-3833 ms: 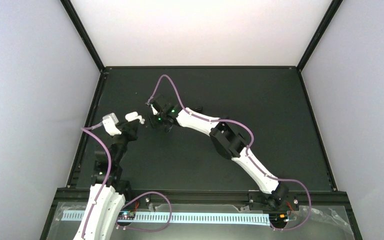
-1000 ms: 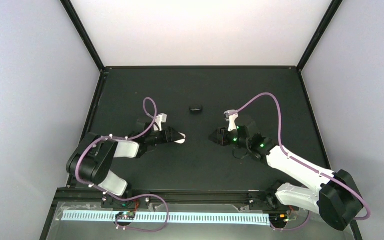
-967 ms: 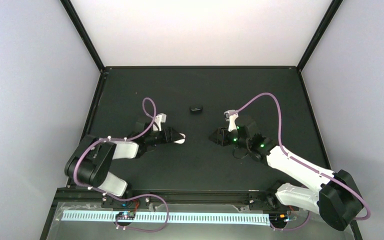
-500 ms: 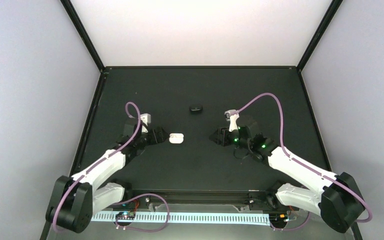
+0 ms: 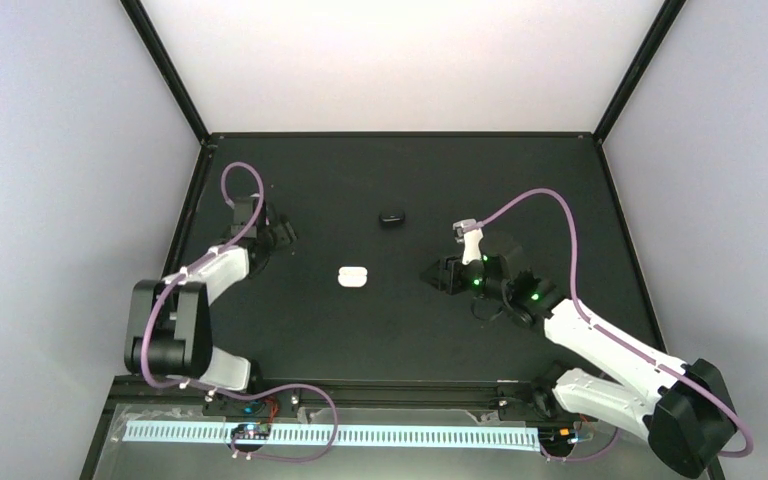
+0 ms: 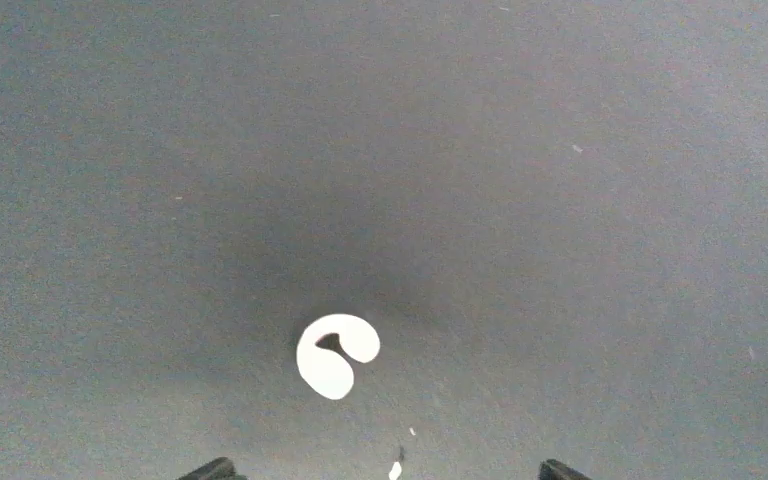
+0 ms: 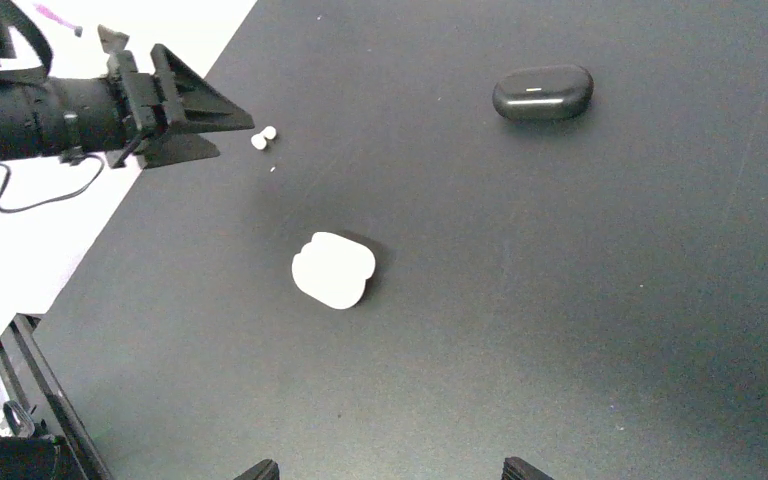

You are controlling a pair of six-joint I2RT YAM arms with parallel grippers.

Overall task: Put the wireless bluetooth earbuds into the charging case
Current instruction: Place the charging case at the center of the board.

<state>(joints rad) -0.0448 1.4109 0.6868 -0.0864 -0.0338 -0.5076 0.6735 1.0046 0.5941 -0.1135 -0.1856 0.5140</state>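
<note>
No legible text or markings

Tabletop (image 5: pixel 520 200), 4 items
Charging case (image 5: pixel 352 276) centre, left of right jaws; other case (image 5: pixel 392 217) behind it; 2 earbuds (image 6: pixel 325 368) left-rear, side by side, just beside left jaws.

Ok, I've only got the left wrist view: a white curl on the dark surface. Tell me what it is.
Observer: In the right wrist view it reads as two tiny earbuds lying together, just ahead of the left gripper.
Operator: Now locate the case.
Observer: A black oval case lies farther back, near the middle, touched by nothing.
Operator: Report the right gripper.
Observer: The right gripper is open and empty, facing a white rounded object.
</note>
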